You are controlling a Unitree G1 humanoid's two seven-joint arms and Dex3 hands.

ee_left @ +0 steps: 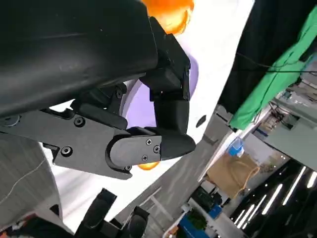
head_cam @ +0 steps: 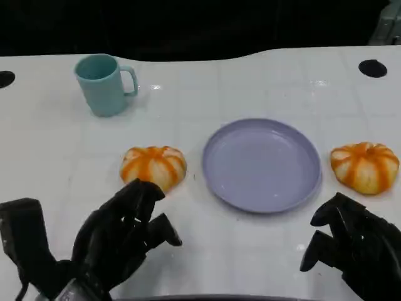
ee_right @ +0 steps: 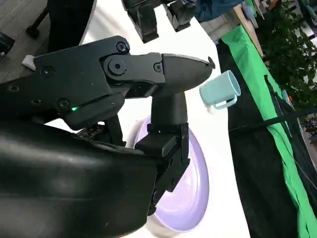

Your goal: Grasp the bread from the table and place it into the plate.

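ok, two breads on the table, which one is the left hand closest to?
The bread left of the plate: that bread sits just beyond the left hand, whose fingertips nearly reach it. The other bread lies right of the plate, ahead of the right hand.

Two round orange-and-white striped bread (head_cam: 153,166) (head_cam: 364,166) buns lie on the white bench (head_cam: 50,144), one on each side of the lavender plate (head_cam: 262,164), which sits flat mid-bench; the right bun nears the bench's right edge.
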